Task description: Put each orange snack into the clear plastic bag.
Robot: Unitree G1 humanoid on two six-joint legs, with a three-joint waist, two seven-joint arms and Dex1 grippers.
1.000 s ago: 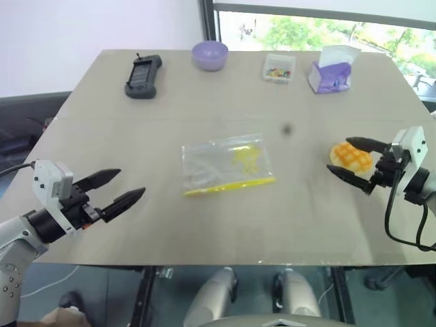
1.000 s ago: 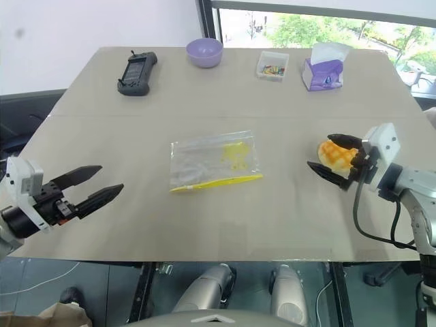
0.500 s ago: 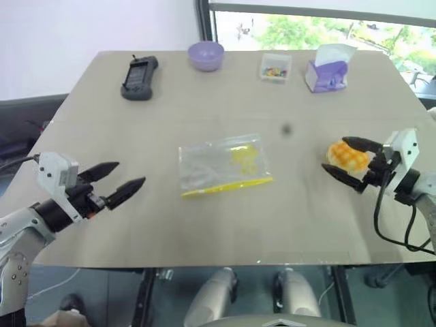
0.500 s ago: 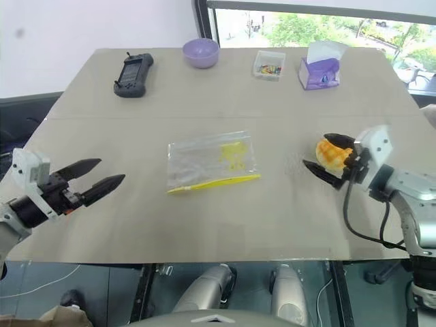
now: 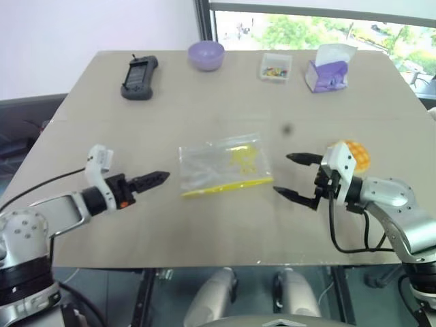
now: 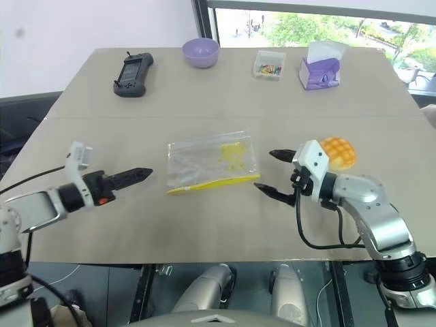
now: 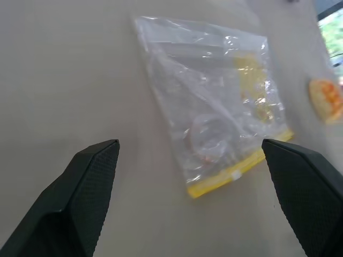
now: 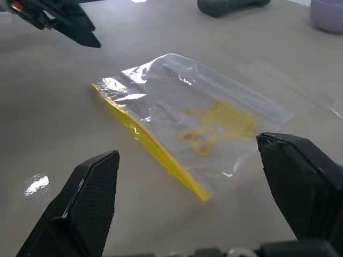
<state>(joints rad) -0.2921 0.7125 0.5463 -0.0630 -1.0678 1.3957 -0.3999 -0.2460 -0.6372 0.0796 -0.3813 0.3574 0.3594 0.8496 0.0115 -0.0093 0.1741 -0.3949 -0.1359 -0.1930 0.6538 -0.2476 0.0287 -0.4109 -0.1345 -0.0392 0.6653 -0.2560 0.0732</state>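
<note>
Clear plastic bag (image 5: pixel 225 166) lies flat and empty at the middle of the beige table (image 5: pixel 204 225), its yellow sealing strip along the near edge, while the 1 orange snack (image 6: pixel 339 151) in sight sits on the tabletop to the bag's right, outside it. Judged from how things lie, nothing has gone into the bag yet: the bun has to be picked up, the bag's mouth opened, and the snack slipped inside.

Both of the robot's 2 arms point at the bag from opposite sides. The right gripper (image 5: pixel 297 176) has its black fingers spread wide with nothing between them, just off the bag's right-hand corner; the bun rests beside the arm's wrist, behind the fingers rather than in their grasp. The left gripper (image 5: pixel 151 181) reaches in from the other side, near the bag's left edge but apart from it; the left wrist view shows its 2 fingers set wide apart and empty, framing the bag.

Along the far edge stand a dark handheld controller (image 5: pixel 139 76), a purple bowl (image 5: pixel 206 54), a small clear box of coloured bits (image 5: pixel 275 68) and a purple tissue pack (image 5: pixel 327 73), all well away from the work.
</note>
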